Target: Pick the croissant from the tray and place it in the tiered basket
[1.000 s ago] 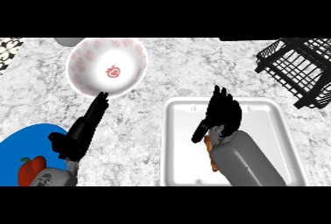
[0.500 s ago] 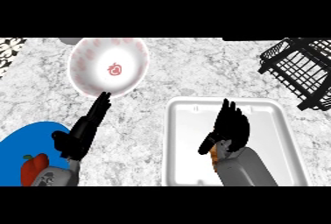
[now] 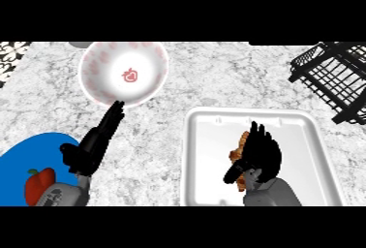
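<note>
Presently, right hand is open beside the flaky brown croissant in the white rectangular tray, not yet grasping it; left hand rests straight-fingered, empty.

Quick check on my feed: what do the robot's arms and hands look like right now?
Both forearms are smooth grey cylinders. The left hand and right hand are matte black, with slim fingers and a thumb each. No cables or sleeves show, but the left forearm has dark markings.
</note>
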`<state>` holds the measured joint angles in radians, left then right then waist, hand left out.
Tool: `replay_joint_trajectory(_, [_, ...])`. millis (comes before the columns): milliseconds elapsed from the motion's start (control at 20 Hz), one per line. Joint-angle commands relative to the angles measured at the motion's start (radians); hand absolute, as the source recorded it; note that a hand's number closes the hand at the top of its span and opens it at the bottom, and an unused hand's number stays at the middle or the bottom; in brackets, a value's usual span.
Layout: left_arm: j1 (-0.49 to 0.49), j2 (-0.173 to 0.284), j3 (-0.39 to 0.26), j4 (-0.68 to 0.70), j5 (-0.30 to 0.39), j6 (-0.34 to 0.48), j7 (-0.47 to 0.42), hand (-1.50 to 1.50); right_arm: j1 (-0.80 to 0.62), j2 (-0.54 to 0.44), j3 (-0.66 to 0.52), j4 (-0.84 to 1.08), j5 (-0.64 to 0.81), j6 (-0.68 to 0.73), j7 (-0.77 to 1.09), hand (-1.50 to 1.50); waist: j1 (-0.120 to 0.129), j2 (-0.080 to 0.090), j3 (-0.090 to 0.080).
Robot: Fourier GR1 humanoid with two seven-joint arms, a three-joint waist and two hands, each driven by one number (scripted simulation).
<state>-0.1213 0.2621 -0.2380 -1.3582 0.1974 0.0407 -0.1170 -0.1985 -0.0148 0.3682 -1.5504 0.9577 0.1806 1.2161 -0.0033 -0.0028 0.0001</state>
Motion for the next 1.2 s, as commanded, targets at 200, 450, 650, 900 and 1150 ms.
replay_joint_trajectory(200, [-0.055,-0.003,0.05,0.043,-0.003,-0.036,-0.004,0.0,-0.018,0.014,0.033,0.029,-0.006,-0.141,0.123,1.5,0.005,0.003,0.0])
replay_joint_trajectory(450, [0.053,-0.029,0.015,-0.06,-0.039,-0.021,0.024,0.0,-0.051,0.014,-0.015,0.037,0.081,-0.104,0.033,1.5,0.008,0.001,0.0])
replay_joint_trajectory(650, [0.076,-0.012,0.034,-0.097,-0.04,-0.05,0.029,0.0,-0.044,0.014,-0.006,0.008,0.091,-0.08,0.04,1.5,0.008,0.001,0.0])
replay_joint_trajectory(900, [0.009,-0.017,0.074,-0.073,-0.024,-0.062,0.083,0.0,-0.063,0.014,-0.006,0.064,0.139,-0.15,0.021,1.5,0.006,0.001,0.0])
replay_joint_trajectory(1150, [0.048,-0.014,0.107,-0.013,-0.035,-0.018,0.013,0.0,0.224,-0.368,-0.33,-0.102,-0.006,-0.103,-0.2,1.5,-0.104,-0.011,0.001])
